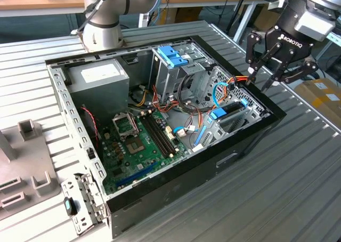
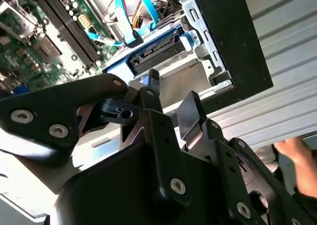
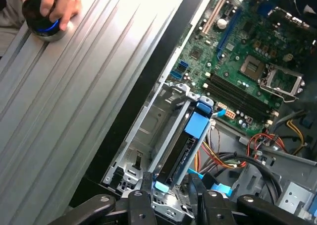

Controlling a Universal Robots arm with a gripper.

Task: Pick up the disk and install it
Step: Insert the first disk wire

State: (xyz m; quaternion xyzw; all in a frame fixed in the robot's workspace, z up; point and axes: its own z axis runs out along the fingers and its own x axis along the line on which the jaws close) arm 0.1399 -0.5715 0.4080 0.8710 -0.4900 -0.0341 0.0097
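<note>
- Disk (image 1: 230,113): stands on edge in its blue frame inside the metal bay (image 3: 148,131) at the corner of the case (image 1: 213,162), directly below the tool (image 1: 262,82). Whether it is fully seated cannot be told.
- Tool: fingers spread, holding nothing, hovering just above the disk.
- Risk: a finger coming down off-line would probably strike the bay wall or case rim instead of straddling the disk.
- Risk: the cables (image 1: 226,85) bunched beside the tool could snag a finger.
- Risk: a tilted disk may jam in the bay.
- A hand (image 3: 52,7) lies on the surface (image 1: 298,188), well apart from the tool.
</note>
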